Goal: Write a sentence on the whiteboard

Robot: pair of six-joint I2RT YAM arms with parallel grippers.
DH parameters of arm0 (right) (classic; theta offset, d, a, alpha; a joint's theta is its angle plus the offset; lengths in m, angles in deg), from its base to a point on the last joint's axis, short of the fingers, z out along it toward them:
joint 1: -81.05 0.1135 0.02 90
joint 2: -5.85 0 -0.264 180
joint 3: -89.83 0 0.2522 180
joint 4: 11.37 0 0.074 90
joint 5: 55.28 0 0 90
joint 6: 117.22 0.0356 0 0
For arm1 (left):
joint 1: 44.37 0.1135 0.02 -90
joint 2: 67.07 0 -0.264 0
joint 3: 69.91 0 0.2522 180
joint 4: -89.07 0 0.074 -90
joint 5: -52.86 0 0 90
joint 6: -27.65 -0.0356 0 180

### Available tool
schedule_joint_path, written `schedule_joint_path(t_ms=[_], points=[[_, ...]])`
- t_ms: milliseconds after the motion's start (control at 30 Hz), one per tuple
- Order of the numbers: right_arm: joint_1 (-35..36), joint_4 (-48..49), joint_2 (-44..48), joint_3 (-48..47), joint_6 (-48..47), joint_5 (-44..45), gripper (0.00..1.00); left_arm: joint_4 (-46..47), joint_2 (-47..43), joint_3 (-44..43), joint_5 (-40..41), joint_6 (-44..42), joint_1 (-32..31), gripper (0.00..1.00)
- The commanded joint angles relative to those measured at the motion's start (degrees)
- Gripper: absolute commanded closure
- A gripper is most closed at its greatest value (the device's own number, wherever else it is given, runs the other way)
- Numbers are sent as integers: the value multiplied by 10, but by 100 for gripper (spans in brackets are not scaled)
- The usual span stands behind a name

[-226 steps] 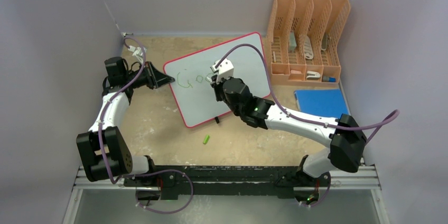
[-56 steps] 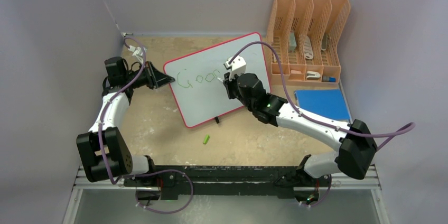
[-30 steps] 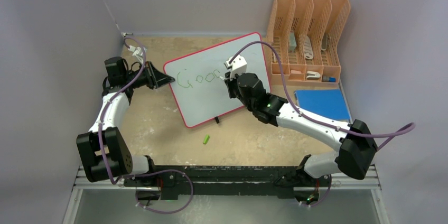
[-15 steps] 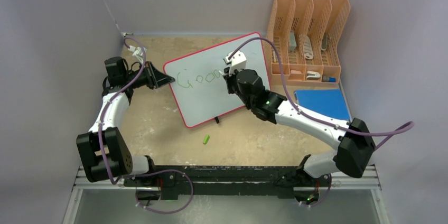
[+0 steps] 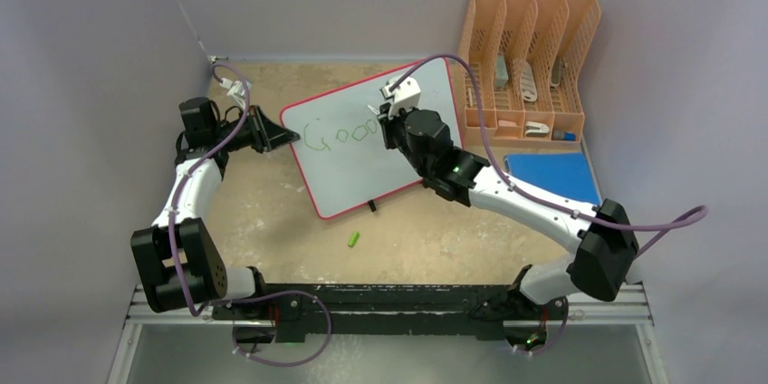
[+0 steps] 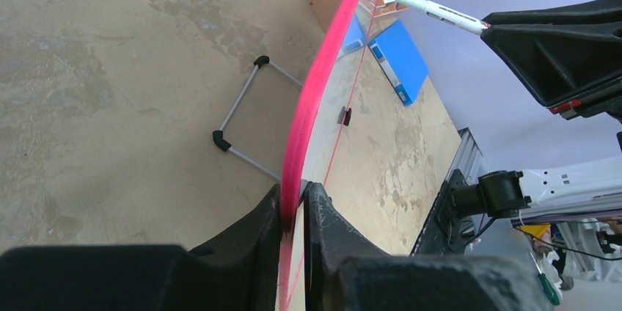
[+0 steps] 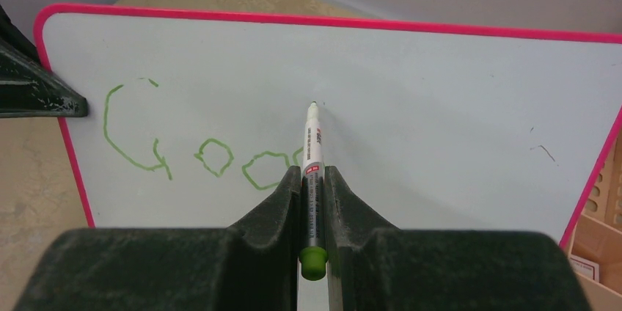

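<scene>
Since a sec ago, right gripper (image 7: 313,173) w/ marker (image 7: 313,138) has shifted toward far edge of whiteboard (image 5: 349,180). Board sits mid-table, tilted up on wire stand (image 6: 238,98). The sentence (image 7: 198,153) so far reads "Goo" + a partial stroke, on board's left half. Right fingers clenched on marker barrel, tip at board past last stroke; contact unclear. Left gripper (image 6: 293,195) pinches board's red left rim. Green cap (image 5: 354,239) lies just near of board. Orange organizer (image 5: 528,62) & blue folder (image 5: 548,174) sit to board's right.
</scene>
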Motion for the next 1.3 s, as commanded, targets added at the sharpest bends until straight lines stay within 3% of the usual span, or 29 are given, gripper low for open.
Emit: schedule_joint_path(t_ms=[0, 1267], points=[[-3, 31, -12, -32, -15, 15, 100, -14, -3, -4, 19, -16, -14, 100], [-3, -6, 20, 37, 27, 15, 100, -13, -4, -3, 22, -15, -14, 100]])
